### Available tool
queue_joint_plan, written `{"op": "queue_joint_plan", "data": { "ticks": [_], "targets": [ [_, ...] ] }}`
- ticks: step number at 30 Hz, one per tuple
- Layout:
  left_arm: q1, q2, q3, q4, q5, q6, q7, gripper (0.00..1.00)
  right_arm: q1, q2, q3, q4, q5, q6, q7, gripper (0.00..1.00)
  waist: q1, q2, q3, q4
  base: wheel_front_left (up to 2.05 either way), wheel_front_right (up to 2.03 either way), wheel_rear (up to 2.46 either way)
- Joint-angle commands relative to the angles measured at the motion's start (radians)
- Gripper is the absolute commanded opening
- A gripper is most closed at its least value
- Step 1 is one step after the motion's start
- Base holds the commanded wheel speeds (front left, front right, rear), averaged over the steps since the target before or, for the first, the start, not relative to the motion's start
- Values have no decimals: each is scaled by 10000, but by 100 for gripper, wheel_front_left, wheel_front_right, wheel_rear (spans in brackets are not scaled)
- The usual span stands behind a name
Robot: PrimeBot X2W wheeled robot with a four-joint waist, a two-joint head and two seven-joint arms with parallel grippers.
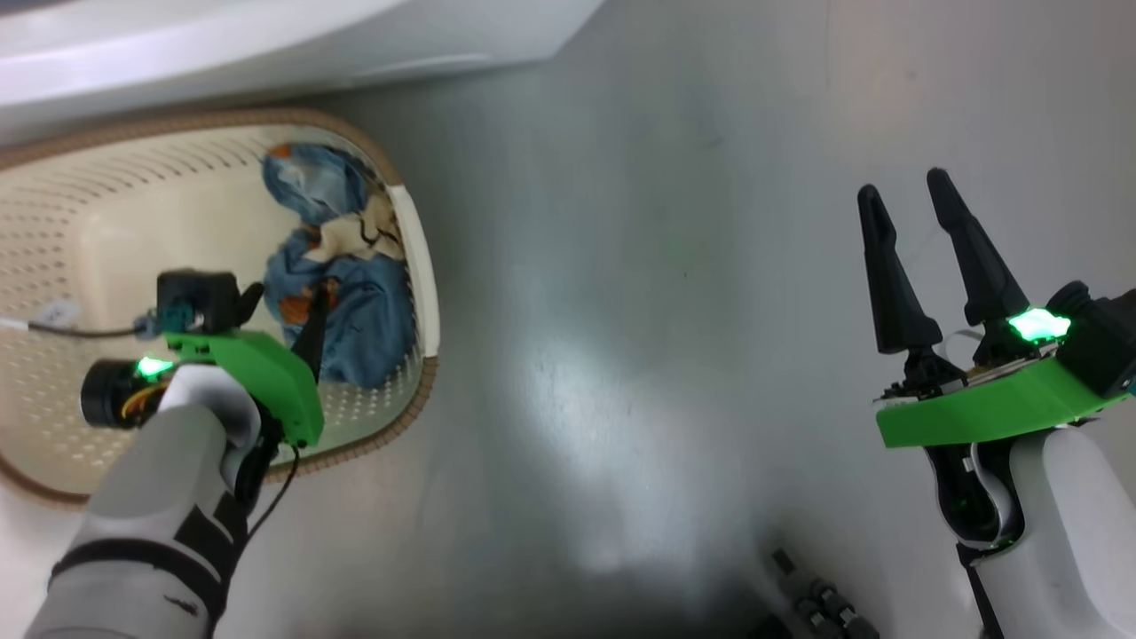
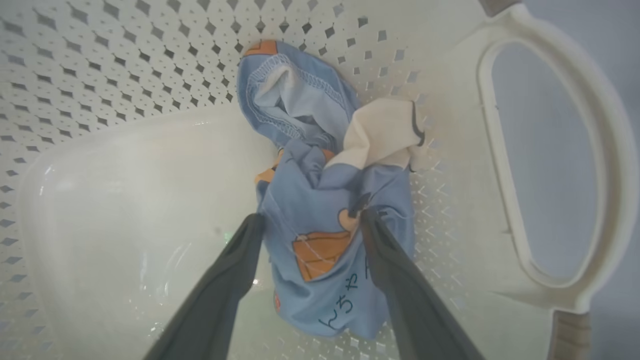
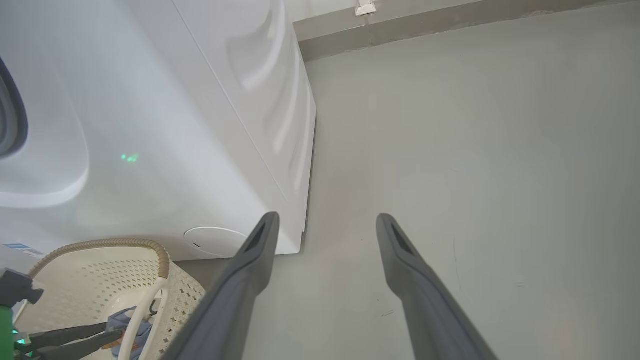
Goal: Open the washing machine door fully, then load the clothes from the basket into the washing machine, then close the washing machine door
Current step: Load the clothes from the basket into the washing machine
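While the left gripper (image 2: 312,220) reaches into the basket (image 1: 426,284), its spread fingers (image 2: 225,280) straddle the clothes (image 2: 310,200), heaped against the basket's right wall. The right gripper (image 1: 903,188) hangs open over the floor (image 1: 666,266) at right; the washer (image 1: 266,44) stands just beyond the basket.

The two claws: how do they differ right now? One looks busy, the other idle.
The left claw reaches down inside the basket. The right claw hangs outside it, over the grey floor. The left claw's fingers straddle the blue printed clothes, while the right claw has nothing between its fingers. What they share: both stand open, each with two long dark fingers.
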Motion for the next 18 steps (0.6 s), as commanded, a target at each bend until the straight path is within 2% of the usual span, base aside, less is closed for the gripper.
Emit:
{"op": "queue_joint_plan", "data": {
  "ticks": [1,10,11,12,13,18],
  "targets": [
    [56,369,56,-15,-137,-15,26,100,195,18,200,-252,-3,29,-48,100,0,-1,439,-192,0,0,0],
    [-552,692,-1084,176,-1203,-15,165,98,201,97,247,-409,-66,29,-48,100,0,-1,761,-364,0,0,0],
    [-581,698,-1161,192,-1335,-15,169,49,215,103,240,-407,-72,29,-48,100,0,-1,745,-376,0,0,0],
    [-605,703,-1238,189,-1462,-15,158,18,228,106,232,-399,-76,29,-48,100,0,-1,723,-382,0,0,0],
    [-606,692,-1294,166,-1612,-15,138,0,242,109,216,-383,-82,29,-48,100,0,-1,682,-377,0,0,0],
    [-489,637,-1604,122,-2244,-15,-13,0,304,102,109,-311,-105,29,-48,100,0,-1,317,-245,0,0,0]
  ]
}}
